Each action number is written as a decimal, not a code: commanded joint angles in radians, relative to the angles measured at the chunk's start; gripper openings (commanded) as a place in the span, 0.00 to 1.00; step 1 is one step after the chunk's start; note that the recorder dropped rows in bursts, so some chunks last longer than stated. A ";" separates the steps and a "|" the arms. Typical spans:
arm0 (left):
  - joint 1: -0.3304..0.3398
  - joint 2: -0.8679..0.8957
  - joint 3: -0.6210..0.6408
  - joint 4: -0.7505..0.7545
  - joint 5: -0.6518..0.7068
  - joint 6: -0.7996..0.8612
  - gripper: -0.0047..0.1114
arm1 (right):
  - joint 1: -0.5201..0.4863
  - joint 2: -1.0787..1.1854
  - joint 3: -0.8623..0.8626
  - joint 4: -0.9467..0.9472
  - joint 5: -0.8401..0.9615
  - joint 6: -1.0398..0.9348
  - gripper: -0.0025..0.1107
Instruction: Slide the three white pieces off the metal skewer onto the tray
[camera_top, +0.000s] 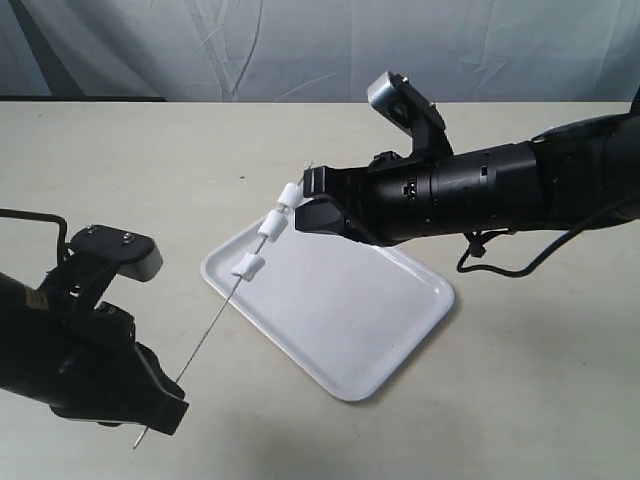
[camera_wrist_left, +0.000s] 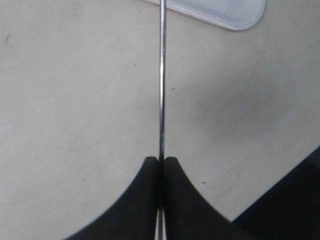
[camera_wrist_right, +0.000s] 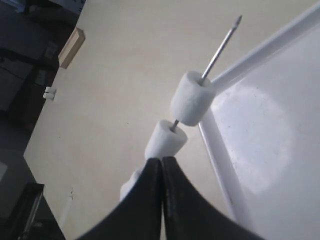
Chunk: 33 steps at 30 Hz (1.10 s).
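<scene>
While my left gripper (camera_wrist_left: 161, 159) pinches the metal skewer (camera_wrist_left: 161, 75) by the tray (camera_top: 350, 320), my right gripper (camera_wrist_right: 162, 159) has its jaws pressed together beside the three white pieces (camera_top: 271, 224).

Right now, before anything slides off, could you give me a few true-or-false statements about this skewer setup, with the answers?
1. All three white pieces sit on the metal skewer. True.
2. One piece lies in the tray. False: all three are on the skewer.
3. The left fingers clamp the skewer. True.
4. The right fingers are spread wide. False: they are pressed together.
</scene>
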 joint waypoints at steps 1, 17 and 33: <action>-0.008 -0.006 0.008 -0.022 -0.019 0.002 0.04 | 0.001 -0.003 -0.005 0.000 0.002 0.004 0.02; -0.008 -0.076 0.008 -0.050 -0.011 -0.008 0.04 | -0.001 -0.003 -0.052 0.000 -0.078 0.076 0.22; -0.008 -0.136 0.076 -0.140 -0.030 0.044 0.04 | -0.001 -0.003 -0.109 0.000 -0.004 0.097 0.32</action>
